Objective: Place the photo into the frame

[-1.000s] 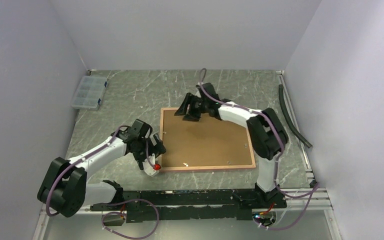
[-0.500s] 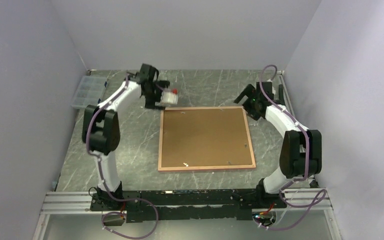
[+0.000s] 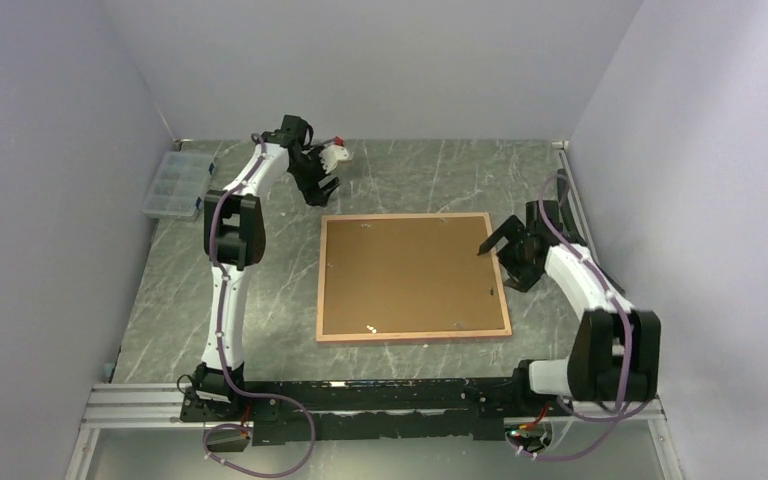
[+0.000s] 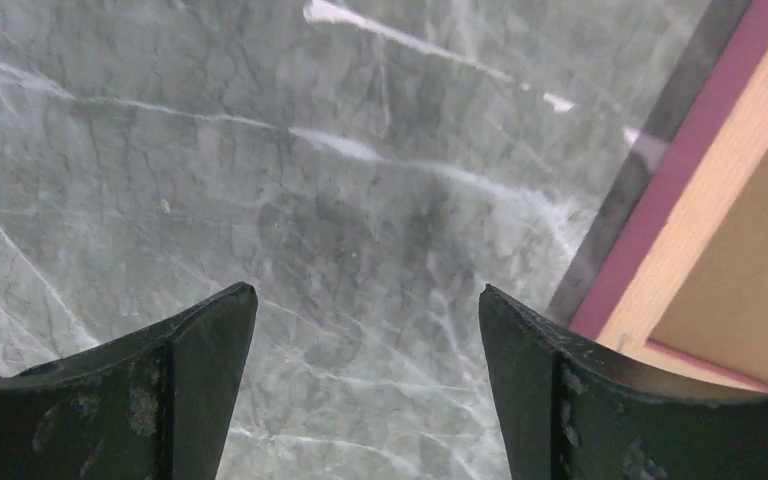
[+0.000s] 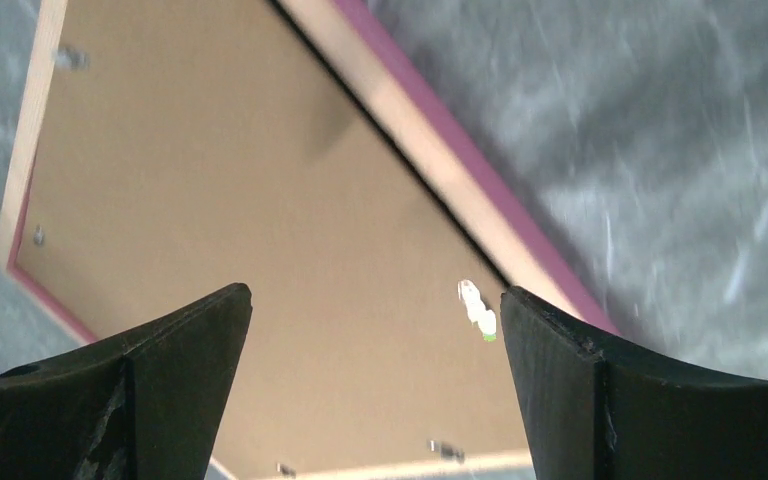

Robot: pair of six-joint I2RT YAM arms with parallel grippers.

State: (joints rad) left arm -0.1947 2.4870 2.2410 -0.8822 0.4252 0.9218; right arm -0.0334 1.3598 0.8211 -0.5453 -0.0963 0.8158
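Observation:
The frame (image 3: 412, 337) lies back-up in the middle of the table, its tan rails around a plain brown backing board (image 3: 410, 275). The photo is out of view. My left gripper (image 3: 320, 188) hangs open just beyond the frame's far-left corner. In the left wrist view this gripper (image 4: 368, 300) is over bare marble, with the frame's pink-edged corner (image 4: 705, 215) to its right. My right gripper (image 3: 500, 265) stands open over the frame's right edge. In the right wrist view that gripper (image 5: 375, 300) is above the backing board (image 5: 210, 200) and the right rail (image 5: 430, 165), holding nothing.
A clear plastic compartment box (image 3: 176, 184) sits at the far left of the table. A black hose (image 3: 587, 238) lies along the right side. Small metal tabs (image 5: 443, 450) and a white tag (image 5: 477, 308) sit on the frame's back. Walls enclose three sides.
The left arm swung from the frame's near-left corner to beyond its far-left corner. The right arm moved from the frame's far edge round to its right edge.

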